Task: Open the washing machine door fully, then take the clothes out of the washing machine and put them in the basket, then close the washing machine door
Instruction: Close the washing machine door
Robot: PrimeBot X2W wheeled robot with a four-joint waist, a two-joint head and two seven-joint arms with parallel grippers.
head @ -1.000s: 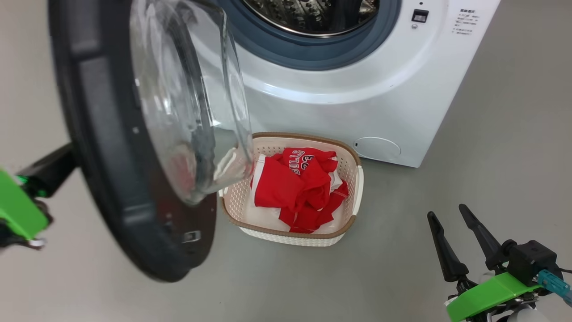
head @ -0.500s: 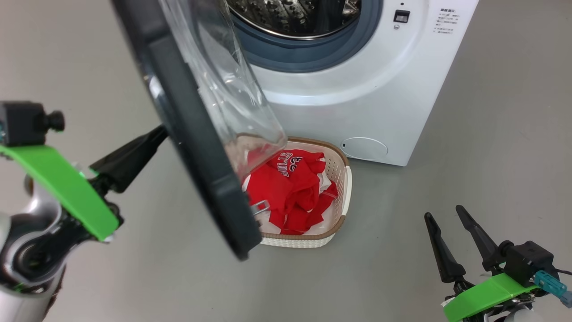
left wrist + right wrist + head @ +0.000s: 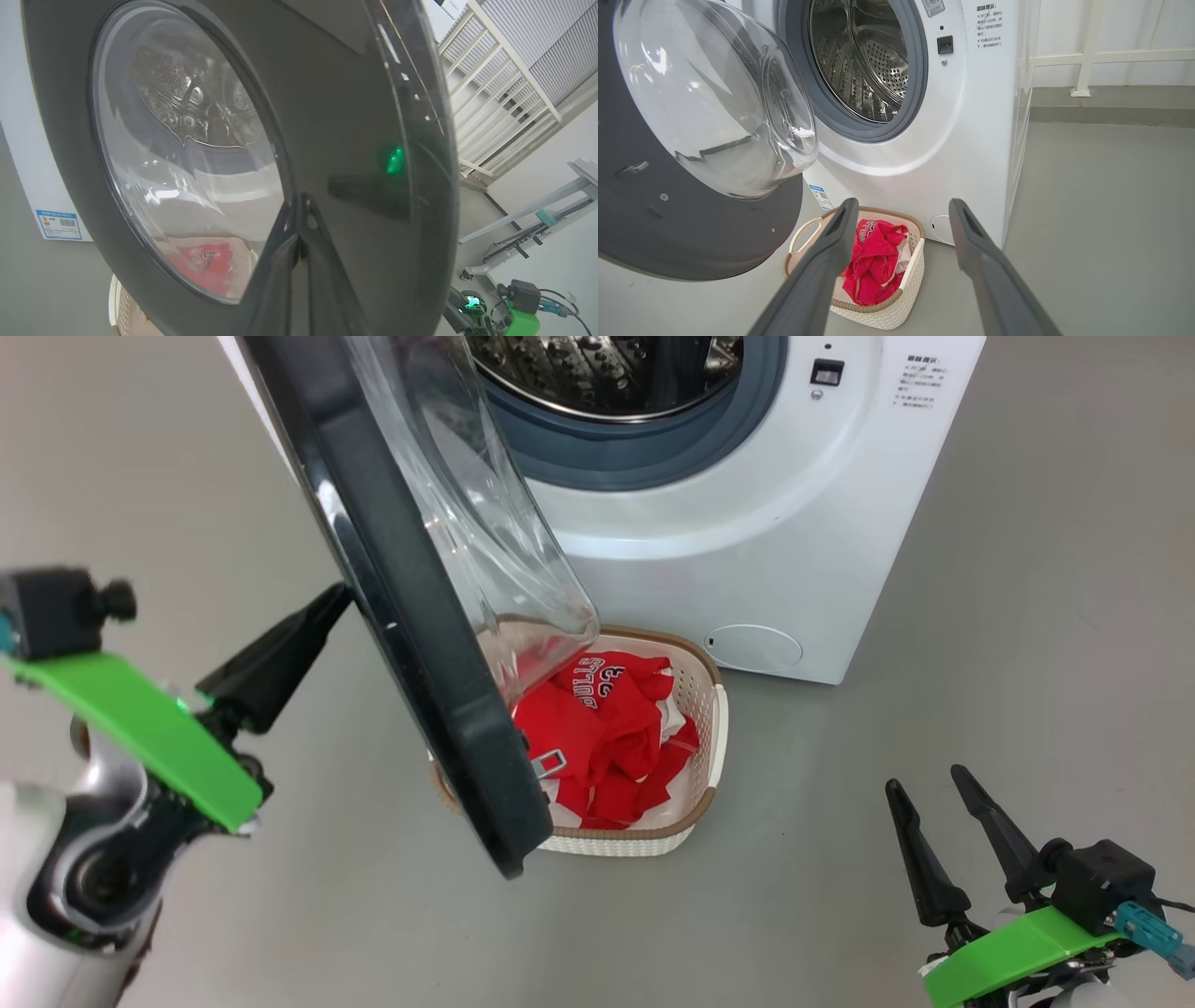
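The washing machine door (image 3: 411, 616) stands half open, its glass bowl hanging over the left of the basket (image 3: 714, 709). My left gripper (image 3: 336, 597) is shut, and its tip rests against the door's glossy black outer face (image 3: 350, 116). The red clothes (image 3: 597, 728) with white lettering lie heaped in the basket on the floor in front of the washing machine (image 3: 747, 523). The steel drum (image 3: 868, 60) looks bare. At the lower right my right gripper (image 3: 924, 782) stands open over the floor and holds nothing.
Grey floor surrounds the machine. A small round flap (image 3: 754, 647) sits low on its front and a blue label (image 3: 58, 224) low on the front's left. A white railing (image 3: 1087, 56) runs behind on the right, and a metal frame (image 3: 537, 214) stands beyond the door.
The door has swung from wide open toward the machine, with my left gripper following behind it. The head camera shifted a little. The right gripper has stayed in place.
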